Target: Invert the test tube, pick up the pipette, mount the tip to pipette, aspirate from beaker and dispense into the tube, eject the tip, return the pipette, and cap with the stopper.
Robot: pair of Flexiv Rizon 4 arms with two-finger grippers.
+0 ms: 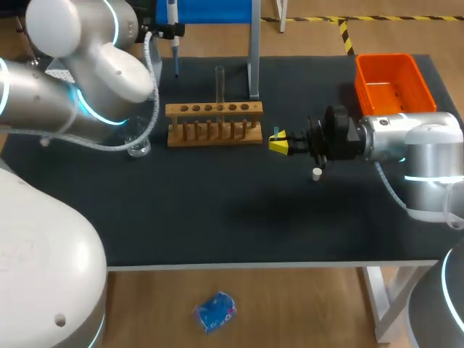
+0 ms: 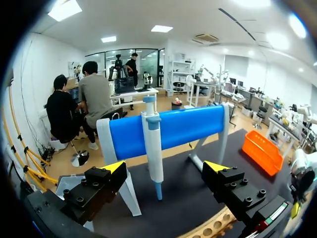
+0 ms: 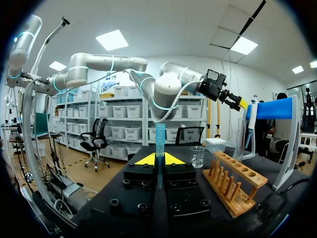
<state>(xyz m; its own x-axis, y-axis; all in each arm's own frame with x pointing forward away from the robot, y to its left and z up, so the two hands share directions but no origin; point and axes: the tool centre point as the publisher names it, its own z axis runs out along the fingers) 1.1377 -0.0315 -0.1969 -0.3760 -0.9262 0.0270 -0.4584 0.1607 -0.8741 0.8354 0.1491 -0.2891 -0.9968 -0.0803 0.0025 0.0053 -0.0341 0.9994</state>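
Head view alone shows the small white stopper (image 1: 317, 172), lying on the black desk (image 1: 217, 217) just beside the right claw (image 1: 278, 141). Only a sliver of what that claw carries is visible from above. Right wrist view resolves it: the right claw (image 3: 159, 159) is pressed together on a slender translucent blue tip (image 3: 160, 136), held upright. Left wrist view shows the left claw (image 2: 166, 168) spread wide. The white-and-blue pipette (image 2: 153, 144) hangs on the blue-barred stand (image 2: 188, 126) ahead, between the fingers and untouched.

Count:
- one wooden tube rack (image 1: 214, 123)
- one clear glass test tube (image 1: 220, 80), upright in the rack
- one clear glass beaker (image 1: 138, 147), near the rack's left end
- one orange plastic bin (image 1: 391, 83), at the far right corner
- one pipette, one tip, one stopper

In head view the left arm (image 1: 80, 80) covers part of the beaker, and the liquid level is hard to make out
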